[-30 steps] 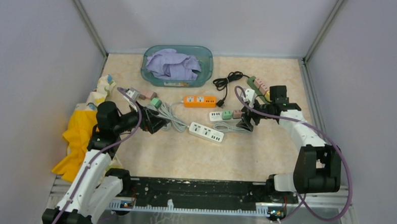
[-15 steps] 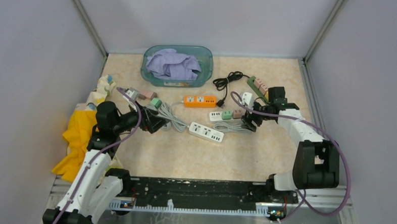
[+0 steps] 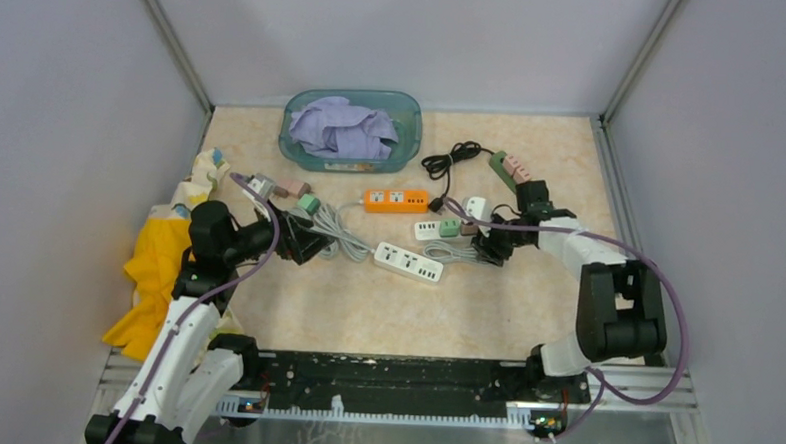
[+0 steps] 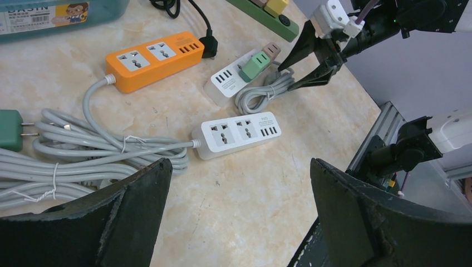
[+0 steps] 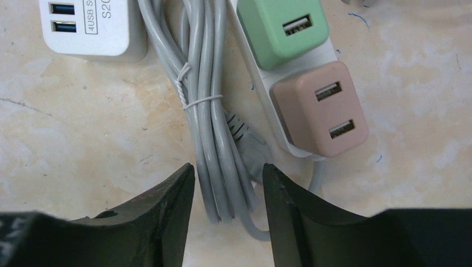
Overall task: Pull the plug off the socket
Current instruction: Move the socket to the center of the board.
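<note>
- Right pincer (image 5: 228, 172) — I am holding it low over the table, tips pointing down at the grey cable bundle (image 5: 209, 111).
- Its jaws are standing narrowed, with a gap between them; the bundle is running through that gap. I cannot tell whether the pads are pressing on the cable.
- Task items: the green plug (image 5: 281, 30) and the brown plug (image 5: 320, 108) are both sitting seated, side by side, in the white strip (image 4: 224, 82).
- In the right wrist view the green plug is lying at 1 o'clock from the gap, the brown one at 2 o'clock — neither is touching my fingers.
- Left pincer (image 4: 239, 211) — I am keeping it spread wide, holding nothing, on the table's 9 o'clock side.
- In the top view an orange strip (image 3: 395, 200) is lying at 10 o'clock from the plugged strip, and a second white strip (image 3: 407, 261) at 7 o'clock.
</note>
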